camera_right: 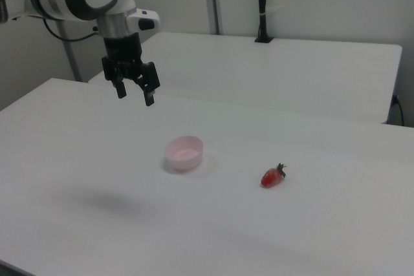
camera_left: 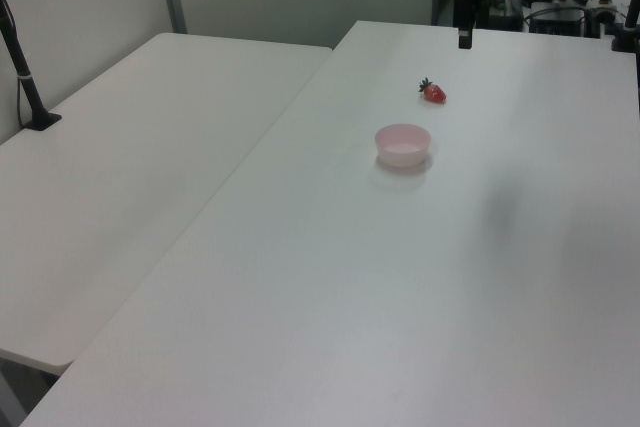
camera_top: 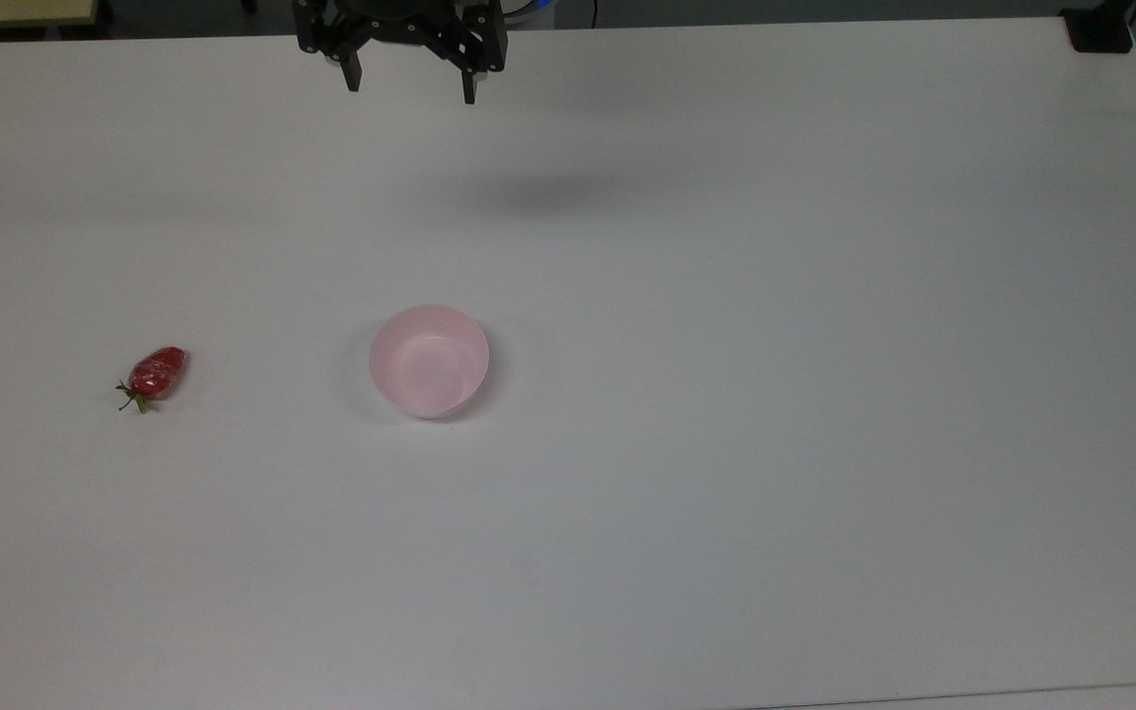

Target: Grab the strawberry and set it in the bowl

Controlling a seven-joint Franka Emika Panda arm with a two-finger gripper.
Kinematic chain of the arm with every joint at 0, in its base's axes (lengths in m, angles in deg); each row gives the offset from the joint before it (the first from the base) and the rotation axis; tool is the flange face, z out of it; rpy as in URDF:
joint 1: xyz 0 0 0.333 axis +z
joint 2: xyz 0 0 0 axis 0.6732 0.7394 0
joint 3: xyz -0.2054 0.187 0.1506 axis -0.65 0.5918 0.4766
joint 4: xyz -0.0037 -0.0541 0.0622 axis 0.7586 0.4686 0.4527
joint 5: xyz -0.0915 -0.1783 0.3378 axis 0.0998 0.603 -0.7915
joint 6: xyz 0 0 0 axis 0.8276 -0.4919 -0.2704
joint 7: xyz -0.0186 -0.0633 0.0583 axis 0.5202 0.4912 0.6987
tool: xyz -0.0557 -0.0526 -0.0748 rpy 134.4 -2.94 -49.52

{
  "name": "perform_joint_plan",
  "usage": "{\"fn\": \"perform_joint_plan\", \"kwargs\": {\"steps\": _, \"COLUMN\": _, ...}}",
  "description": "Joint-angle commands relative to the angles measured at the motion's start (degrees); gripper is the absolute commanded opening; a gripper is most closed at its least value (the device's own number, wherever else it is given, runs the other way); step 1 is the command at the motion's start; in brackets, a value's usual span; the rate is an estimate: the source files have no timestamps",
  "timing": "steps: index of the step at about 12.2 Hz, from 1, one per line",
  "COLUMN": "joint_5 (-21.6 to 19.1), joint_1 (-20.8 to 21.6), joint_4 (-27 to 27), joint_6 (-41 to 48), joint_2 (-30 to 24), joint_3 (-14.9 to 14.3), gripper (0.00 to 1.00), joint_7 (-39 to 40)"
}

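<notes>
Over at the left of the top view, the strawberry [camera_top: 157, 374] lies on its side on the white table [camera_top: 726, 444], its green stem end pointing toward the lower left of the frame. Further right, near the middle of the frame, the bowl [camera_top: 428, 361] sits upright with nothing in it, well apart from the berry. Above the bowl, at the upper edge of the frame, the gripper [camera_top: 411, 87] hangs over the table with its two fingers spread apart and holding nothing; its soft shadow falls on the table between it and the bowl. Seen in the right view, the order runs the other way: the gripper [camera_right: 134, 94] hangs in the upper left, raised off the surface, the bowl [camera_right: 184, 152] sits near the centre, and the strawberry [camera_right: 272, 176] lies to the right of it. Seen in the left view, the strawberry [camera_left: 433, 93] rests just beyond the bowl [camera_left: 402, 144] in the upper right of the frame.
</notes>
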Motion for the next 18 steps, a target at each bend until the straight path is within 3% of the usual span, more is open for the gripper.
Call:
{"fn": "perform_joint_plan", "kwargs": {"steps": 1, "joint_5": 0.9, "joint_1": -0.1, "joint_4": 1.2, "joint_6": 0.6, "joint_2": -1.3, "joint_3": -0.2, "gripper": 1.00, "joint_7": 0.6}}
{"fn": "perform_joint_plan", "kwargs": {"steps": 9, "joint_5": 1.0, "joint_1": -0.1, "joint_4": 1.2, "joint_6": 0.3, "joint_2": -1.3, "joint_3": -0.5, "gripper": 1.00, "joint_7": 0.6}}
{"fn": "perform_joint_plan", "kwargs": {"steps": 12, "joint_5": 0.9, "joint_1": -2.9, "joint_4": 0.5, "joint_6": -7.6, "joint_2": 0.1, "joint_3": -2.1, "gripper": 1.00, "joint_7": 2.6}}
{"fn": "perform_joint_plan", "kwargs": {"steps": 15, "joint_5": 1.1, "joint_1": -5.5, "joint_4": 0.1, "joint_6": -16.6, "joint_2": 6.9, "joint_3": -6.2, "gripper": 1.00, "joint_7": 3.9}}
{"fn": "perform_joint_plan", "kwargs": {"steps": 18, "joint_5": 0.6, "joint_1": -9.1, "joint_4": 0.0, "joint_6": -30.5, "joint_2": 17.1, "joint_3": -9.4, "gripper": 1.00, "joint_7": 16.2}}
